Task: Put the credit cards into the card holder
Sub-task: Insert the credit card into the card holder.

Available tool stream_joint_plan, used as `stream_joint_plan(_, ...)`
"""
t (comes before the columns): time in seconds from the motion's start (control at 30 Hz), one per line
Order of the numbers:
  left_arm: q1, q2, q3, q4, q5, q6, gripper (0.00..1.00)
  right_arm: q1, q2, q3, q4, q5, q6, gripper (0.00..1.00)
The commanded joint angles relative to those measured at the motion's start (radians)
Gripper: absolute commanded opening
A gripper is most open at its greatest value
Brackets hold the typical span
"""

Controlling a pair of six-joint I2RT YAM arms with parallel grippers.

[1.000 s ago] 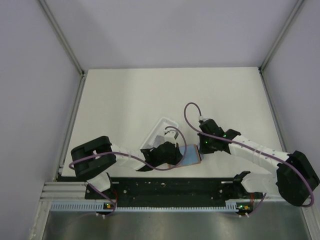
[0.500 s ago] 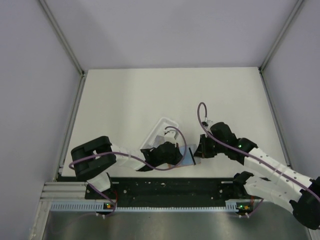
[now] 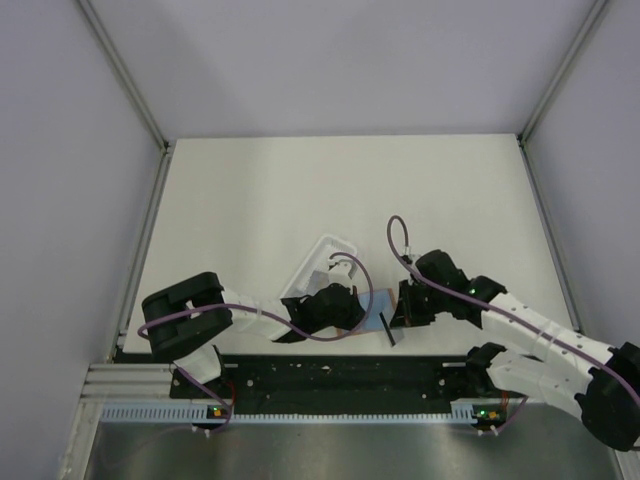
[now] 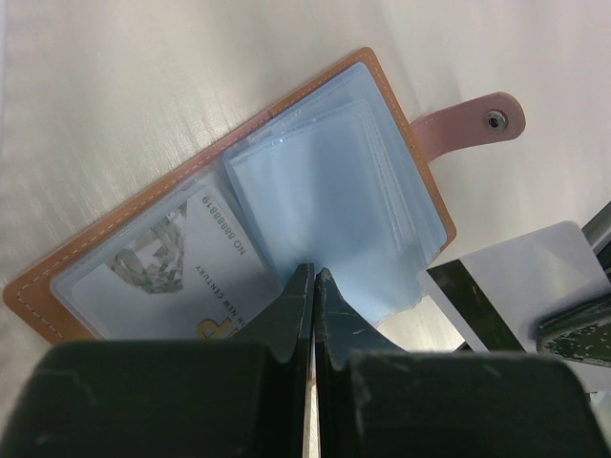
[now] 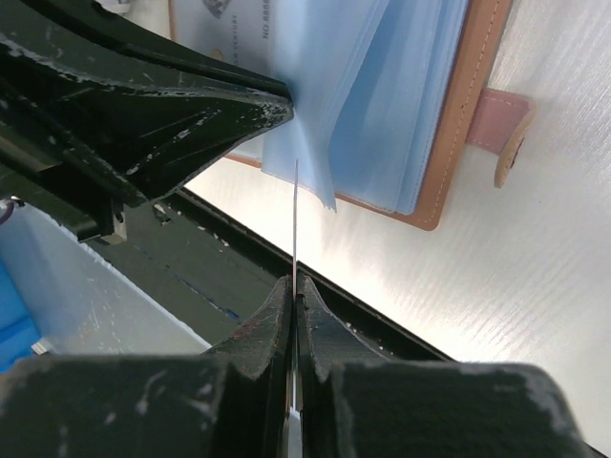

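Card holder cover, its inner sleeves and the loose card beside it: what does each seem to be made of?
Card holder cover: leather or an imitation, matte orange-brown, with stitched edges. Sleeves: thin soft plastic, pale blue and see-through, since a printed card shows through one. Loose card: probably stiff plastic, smooth white with a dark stripe.

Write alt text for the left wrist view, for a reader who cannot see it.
An open orange-brown card holder lies on a white table, the shut left tool pinching one of its pale blue sleeves. A stored card fills its left pocket, and a white credit card with a dark stripe appears at lower right.
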Motion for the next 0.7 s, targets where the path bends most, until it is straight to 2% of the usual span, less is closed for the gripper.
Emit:
stream_joint_plan(0.0,0.000,0.002,0.003,-0.066,-0.020,0.011,0.00,-0.006,0.029,-0.001,0.004,0.006,-0.012,0.00)
stream_joint_plan(0.27,0.000,0.005,0.010,-0.070,-0.016,0.012,0.00,-0.006,0.048,-0.012,0.009,0.052,-0.010,0.00)
stream_joint_plan(0.67,0.000,0.001,0.010,-0.075,-0.019,0.009,0.00,-0.006,0.069,-0.018,0.044,0.023,-0.017,0.00)
